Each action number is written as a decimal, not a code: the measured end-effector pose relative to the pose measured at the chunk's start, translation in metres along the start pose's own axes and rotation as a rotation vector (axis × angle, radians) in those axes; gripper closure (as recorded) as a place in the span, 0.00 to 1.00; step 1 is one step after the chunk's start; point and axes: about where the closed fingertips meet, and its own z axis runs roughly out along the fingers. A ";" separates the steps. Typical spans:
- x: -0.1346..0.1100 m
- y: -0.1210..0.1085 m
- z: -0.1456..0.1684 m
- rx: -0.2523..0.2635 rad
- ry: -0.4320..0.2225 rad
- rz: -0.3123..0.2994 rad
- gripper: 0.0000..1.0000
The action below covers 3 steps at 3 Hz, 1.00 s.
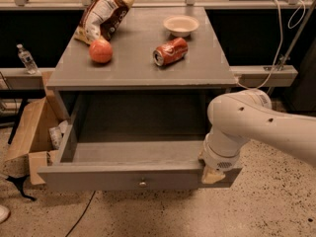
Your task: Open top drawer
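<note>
The top drawer of the grey cabinet is pulled well out. Its flat grey front faces me, with a small round metal knob at centre, and the inside looks bare. My gripper hangs from the white arm and sits at the right end of the drawer front, against its top edge. The lower drawer is hidden under the open one.
On the cabinet top lie a chip bag, a red apple, a tipped red can and a white bowl. An open cardboard box stands at the left. A water bottle is on the left ledge. Cables hang at the right.
</note>
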 end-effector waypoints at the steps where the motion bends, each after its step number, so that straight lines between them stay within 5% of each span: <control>1: 0.003 0.009 -0.001 0.002 -0.003 0.021 0.93; 3: 0.007 0.020 -0.002 0.005 -0.010 0.049 0.54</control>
